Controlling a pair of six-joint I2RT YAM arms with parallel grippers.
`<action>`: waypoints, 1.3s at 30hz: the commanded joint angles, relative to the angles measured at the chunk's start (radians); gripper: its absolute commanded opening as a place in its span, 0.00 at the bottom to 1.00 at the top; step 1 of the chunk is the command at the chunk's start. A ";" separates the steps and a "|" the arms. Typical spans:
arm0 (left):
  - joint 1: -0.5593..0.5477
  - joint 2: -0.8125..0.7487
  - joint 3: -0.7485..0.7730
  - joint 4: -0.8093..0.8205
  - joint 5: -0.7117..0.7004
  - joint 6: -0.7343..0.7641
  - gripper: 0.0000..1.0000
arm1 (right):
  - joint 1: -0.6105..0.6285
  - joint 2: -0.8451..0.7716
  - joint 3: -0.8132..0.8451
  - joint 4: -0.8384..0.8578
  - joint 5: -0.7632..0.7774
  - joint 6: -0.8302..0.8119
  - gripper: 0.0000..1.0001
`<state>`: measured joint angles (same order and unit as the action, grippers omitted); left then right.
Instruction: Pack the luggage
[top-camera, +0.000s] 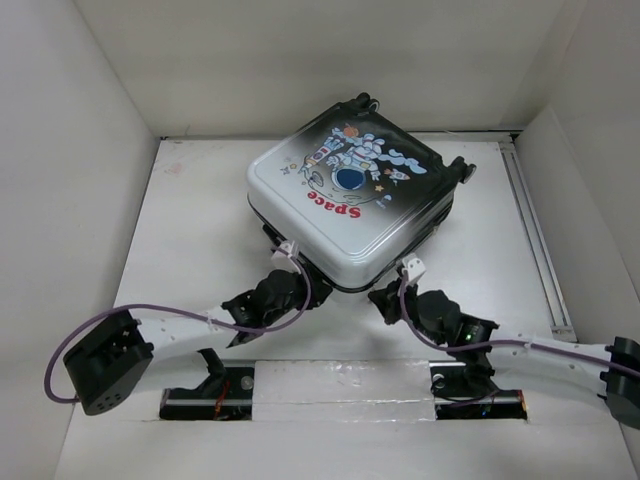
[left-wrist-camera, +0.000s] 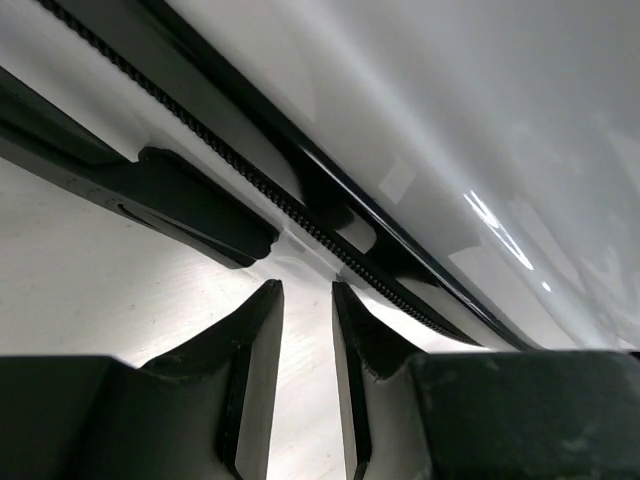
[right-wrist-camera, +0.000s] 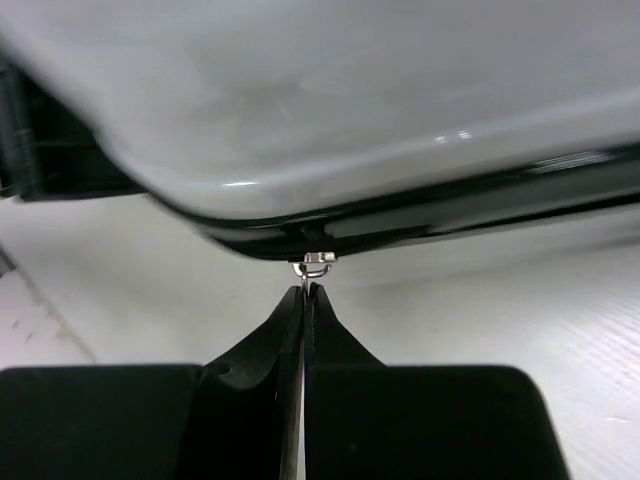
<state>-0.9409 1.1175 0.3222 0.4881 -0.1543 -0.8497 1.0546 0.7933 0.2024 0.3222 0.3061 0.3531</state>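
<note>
The luggage (top-camera: 350, 195) lies flat and closed on the table, with the astronaut and the red "Space" facing up and its wheels at the far side. My left gripper (top-camera: 300, 283) is at its near-left edge. In the left wrist view the left gripper (left-wrist-camera: 307, 285) is narrowly open and empty, just below the black zipper seam (left-wrist-camera: 300, 215) under the white shell (left-wrist-camera: 450, 120). My right gripper (top-camera: 388, 292) is at the near-right edge. In the right wrist view the right gripper (right-wrist-camera: 307, 290) is shut on the metal zipper pull (right-wrist-camera: 314, 265), which hangs from the dark seam (right-wrist-camera: 450, 215).
White walls enclose the table (top-camera: 200, 220) at the back and on both sides. A metal rail (top-camera: 535, 230) runs along the right side. The arms' base plate (top-camera: 340, 395) lies along the near edge. A black bar-shaped part (left-wrist-camera: 150, 190) sticks out under the suitcase.
</note>
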 joint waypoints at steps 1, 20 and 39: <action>-0.002 0.034 0.101 0.104 -0.019 0.024 0.22 | 0.097 0.017 0.121 -0.164 -0.058 0.035 0.00; -0.002 0.133 0.129 0.236 0.065 0.017 0.23 | 0.363 0.438 0.422 -0.120 0.499 0.389 0.00; 0.261 -0.493 0.018 -0.258 -0.378 -0.022 0.62 | 0.383 0.541 0.422 -0.012 0.490 0.374 0.00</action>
<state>-0.7712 0.7181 0.3218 0.2703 -0.4213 -0.8871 1.3922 1.4029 0.6548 0.2138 0.8551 0.6876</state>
